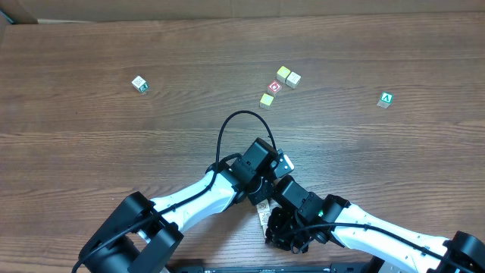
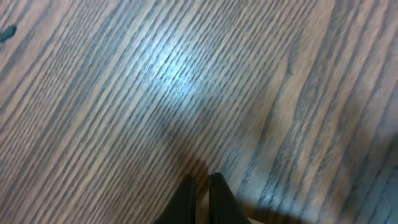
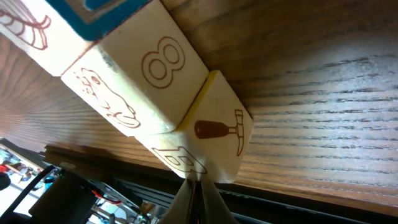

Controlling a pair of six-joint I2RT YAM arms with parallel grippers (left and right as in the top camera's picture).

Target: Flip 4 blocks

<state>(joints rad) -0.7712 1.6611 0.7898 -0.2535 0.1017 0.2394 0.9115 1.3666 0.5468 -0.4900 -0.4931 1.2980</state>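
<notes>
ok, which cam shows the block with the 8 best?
Right wrist: the block with the 8 sits close up, numeral sharp. Overhead shows at most a pale, mostly covered sliver of it; left wrist shows only bare tabletop.

Toy cubes lie scattered on a brown wood-grain surface. A green-edged cube sits alone at left and a green "A" cube alone at right. Between them are a red-faced cube, a yellow cube touching a tan cube, and a yellow-green cube. Near the front edge, pale wooden blocks stand touching: the "8" block beside the hammer block.
</notes>
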